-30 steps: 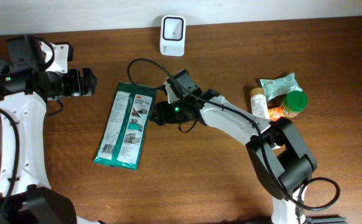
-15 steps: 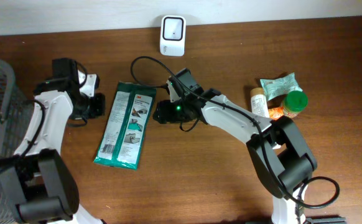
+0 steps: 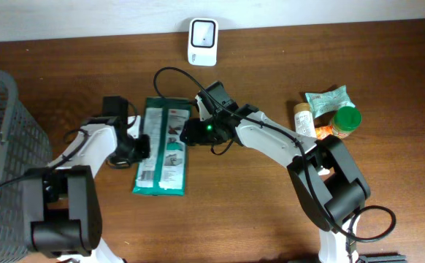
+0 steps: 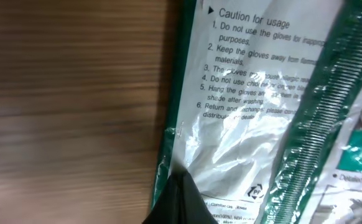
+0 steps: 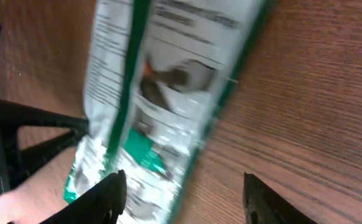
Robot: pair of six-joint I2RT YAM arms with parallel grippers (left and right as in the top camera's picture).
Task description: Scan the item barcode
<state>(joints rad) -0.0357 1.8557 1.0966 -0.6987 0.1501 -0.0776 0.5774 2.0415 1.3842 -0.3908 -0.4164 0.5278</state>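
Grey wire basket (image 3: 1,146) far left; green-lidded jar (image 3: 346,119), teal pouch (image 3: 326,98) right

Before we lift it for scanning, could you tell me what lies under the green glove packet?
Only the wooden table shows around the glove packet; anything directly beneath it is covered.

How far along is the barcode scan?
Nothing looks scanned yet: the glove package lies flat on the table, well short of the white scanner. In hand: the left gripper is shut at its left edge, the right gripper open at its right edge. Left: lift it up to the scanner.
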